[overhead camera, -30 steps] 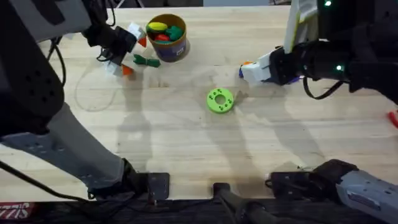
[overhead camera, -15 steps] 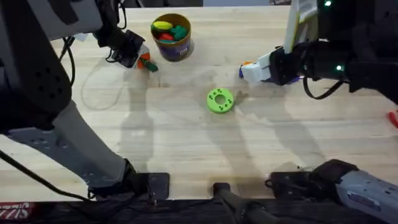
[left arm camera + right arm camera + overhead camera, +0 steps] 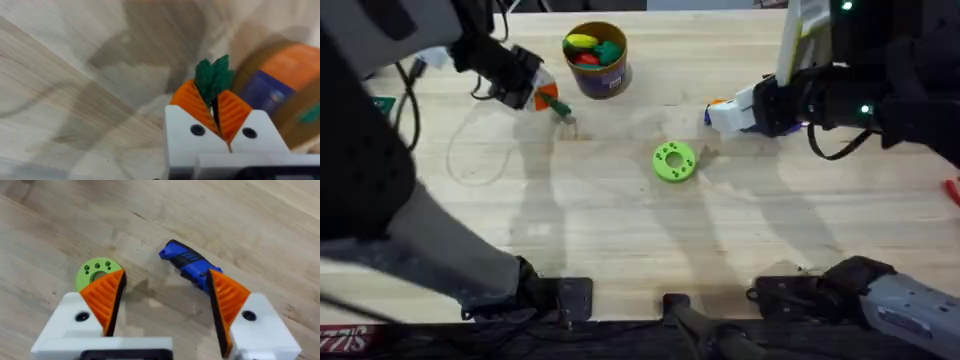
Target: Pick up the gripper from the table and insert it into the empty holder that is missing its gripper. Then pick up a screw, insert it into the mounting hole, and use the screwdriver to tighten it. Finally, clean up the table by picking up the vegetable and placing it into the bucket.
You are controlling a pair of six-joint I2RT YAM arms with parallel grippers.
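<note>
My left gripper point(image 3: 546, 97) is just left of the bucket point(image 3: 596, 62) and shut on the dark green vegetable point(image 3: 558, 108), which pokes out from between its orange pads point(image 3: 187, 102) above the table. The vegetable point(image 3: 212, 76) shows leafy in the left wrist view, with the bucket point(image 3: 272, 87) close behind it. My right gripper point(image 3: 718, 115) is open, right of the middle. The blue screwdriver point(image 3: 187, 264) lies on the wood just ahead of its fingers. The loose gripper, the holder and the screw are out of view.
Yellow, red and green toy foods lie in the bucket. A flat green disc point(image 3: 673, 161) with holes sits mid-table, also in the right wrist view point(image 3: 95, 271). A thin cable point(image 3: 470, 160) loops on the left. A small red thing point(image 3: 952, 188) lies at the right edge.
The vegetable lay on the table beside the bucket a second ago. My left gripper has closed on it and raised it a little. The right arm has not moved.
</note>
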